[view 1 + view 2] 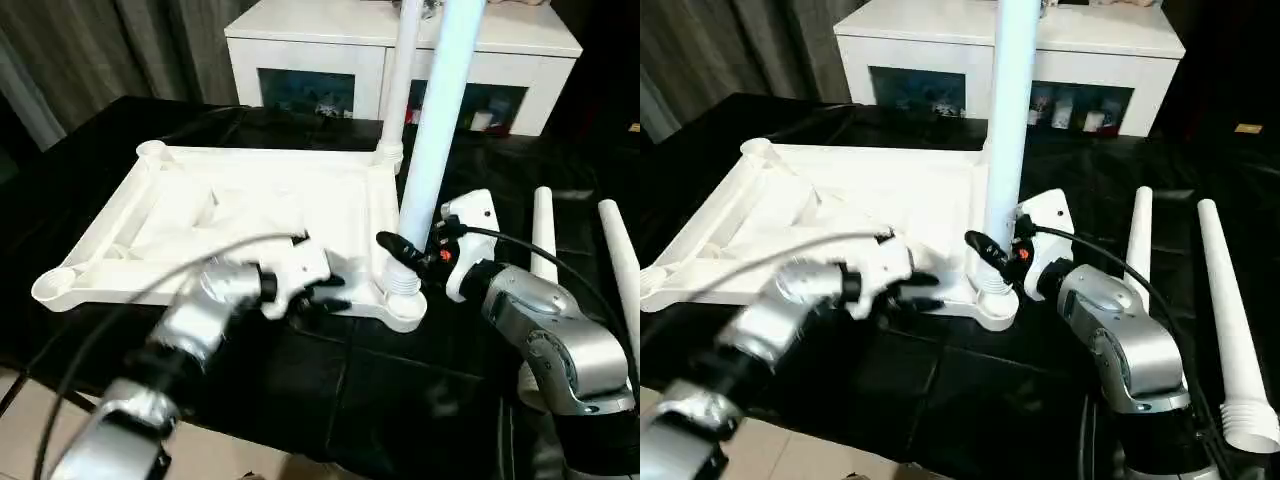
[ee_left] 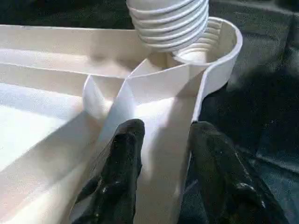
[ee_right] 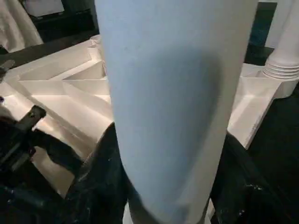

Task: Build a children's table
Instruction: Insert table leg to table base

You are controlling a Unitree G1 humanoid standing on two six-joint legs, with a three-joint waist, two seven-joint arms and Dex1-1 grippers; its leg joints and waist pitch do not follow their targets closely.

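Tabletop [image 1: 250, 215] edge — between end-effector fingers [image 2: 121, 172]

from my feed this looks like a furnished room at home: grey curtains [image 1: 120, 50] hang behind, a low white cabinet [image 1: 400, 45] keeps small toys behind glass doors, and pale floor tiles [image 1: 30, 425] show beside the surface [image 1: 330, 390] under its black cloth.
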